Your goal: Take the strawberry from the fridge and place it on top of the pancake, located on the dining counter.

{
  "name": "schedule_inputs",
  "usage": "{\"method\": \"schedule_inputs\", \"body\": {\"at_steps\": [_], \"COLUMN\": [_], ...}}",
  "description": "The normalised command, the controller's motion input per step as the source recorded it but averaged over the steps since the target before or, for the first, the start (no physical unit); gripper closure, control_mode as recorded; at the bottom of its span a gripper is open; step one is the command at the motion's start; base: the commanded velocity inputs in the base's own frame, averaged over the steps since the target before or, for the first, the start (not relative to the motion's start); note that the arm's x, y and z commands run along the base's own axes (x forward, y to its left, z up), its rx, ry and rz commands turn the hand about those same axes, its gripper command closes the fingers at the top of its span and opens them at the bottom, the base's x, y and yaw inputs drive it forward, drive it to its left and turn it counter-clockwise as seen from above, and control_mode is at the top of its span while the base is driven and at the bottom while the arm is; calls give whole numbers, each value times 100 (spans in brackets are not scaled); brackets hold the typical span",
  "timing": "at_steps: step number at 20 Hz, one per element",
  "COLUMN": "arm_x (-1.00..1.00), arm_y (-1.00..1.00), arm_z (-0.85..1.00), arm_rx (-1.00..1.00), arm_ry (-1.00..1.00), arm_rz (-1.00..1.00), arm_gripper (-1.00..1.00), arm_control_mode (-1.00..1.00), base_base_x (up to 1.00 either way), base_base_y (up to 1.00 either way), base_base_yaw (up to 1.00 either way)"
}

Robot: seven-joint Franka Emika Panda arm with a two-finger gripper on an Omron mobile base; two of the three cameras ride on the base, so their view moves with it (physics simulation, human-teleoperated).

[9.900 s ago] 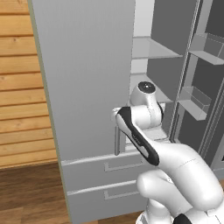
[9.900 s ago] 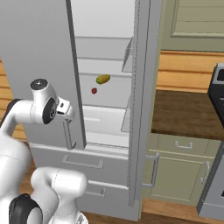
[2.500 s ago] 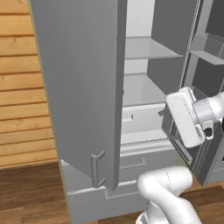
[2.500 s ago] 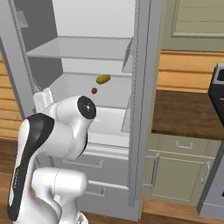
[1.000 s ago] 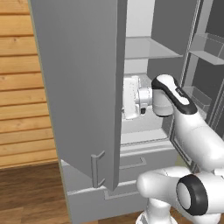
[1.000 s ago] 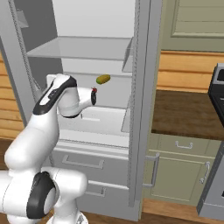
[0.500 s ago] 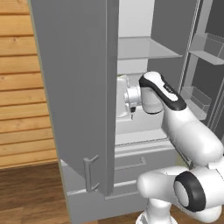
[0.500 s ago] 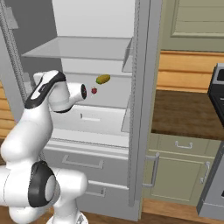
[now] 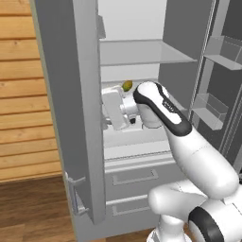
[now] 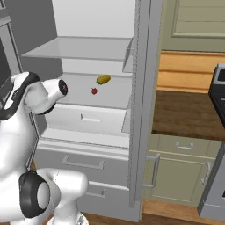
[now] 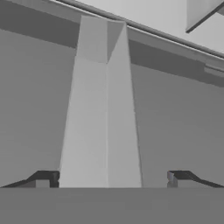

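Strawberry [image 10: 94, 91] on pale fridge [image 10: 141, 110] shelf, wood-panelled wall [image 9: 23, 104] alongside.

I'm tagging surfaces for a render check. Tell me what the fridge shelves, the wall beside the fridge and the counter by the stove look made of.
Shelves: pale grey, thin and flat, probably plastic or frosted glass; the look leaves it open.
Wall: wood, with horizontal honey-coloured planks and visible seams, satin.
Counter: dark brown wood, going by its streaked grain, matte.
Fridge: smooth light-grey panels, likely painted metal.
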Motion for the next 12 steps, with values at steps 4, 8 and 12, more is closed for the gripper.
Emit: {"method": "schedule_inputs", "body": {"at_steps": [4, 8, 12], "arm_x": [-22, -13, 3], "arm_y": [50, 42, 19], "arm_z": [0, 0, 0], "arm_rx": [-10, -8, -1], "arm_ry": [-9, -4, 0], "arm_rz": [0, 0, 0], "arm_gripper": [-100, -100, -100], "arm_control_mode": [-100, -100, -100], "base_base_x": [0, 0, 0], "base_base_y": [0, 0, 0], "base_base_yaw": [0, 0, 0]}}
